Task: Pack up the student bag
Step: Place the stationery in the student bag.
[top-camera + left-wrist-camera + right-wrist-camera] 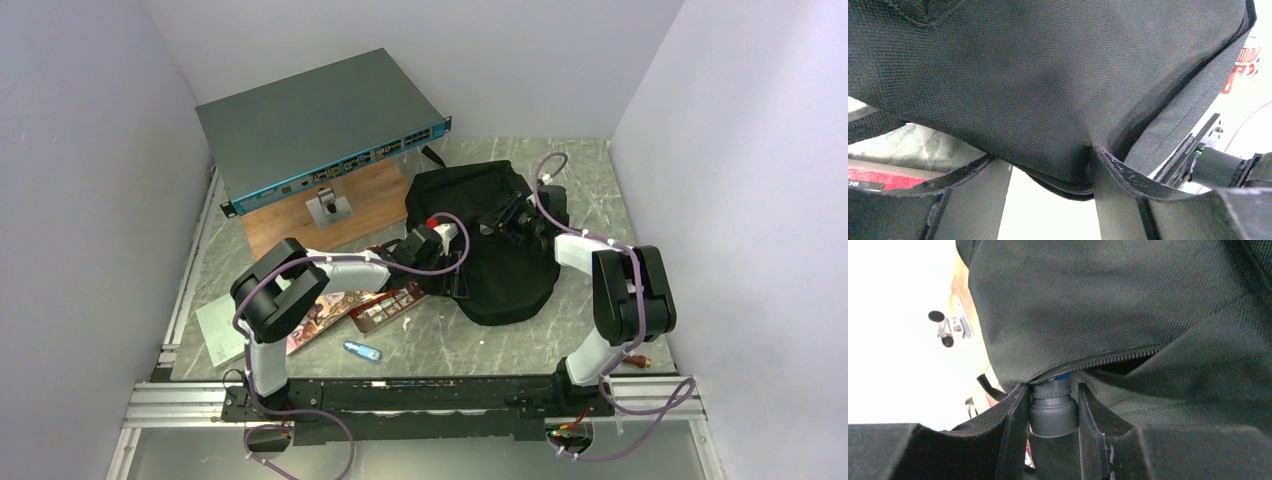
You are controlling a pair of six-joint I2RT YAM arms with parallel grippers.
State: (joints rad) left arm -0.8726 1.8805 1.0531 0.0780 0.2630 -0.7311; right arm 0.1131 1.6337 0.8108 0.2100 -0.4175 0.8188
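The student bag [490, 250], a black fabric backpack, lies in the middle of the table. My left gripper [452, 272] is at its near left edge. In the left wrist view the jaws stand wide apart, and the bag's zippered edge [1068, 185] hangs across the left gripper [1048, 167], resting on the right finger [1115, 195]. My right gripper [503, 220] is over the bag's top. In the right wrist view the right gripper [1052, 392] is shut on a dark grey cylinder [1053, 415] with a ridged ring and a blue part, its far end in the bag's zipper opening [1118, 360].
A flat grey network switch [320, 125] lies on a wooden board [350, 205] at the back left. Magazines [325, 312], a flat box [390, 305], a pale pad [220, 330] and a small blue item [362, 351] lie by the left arm. Walls close in both sides.
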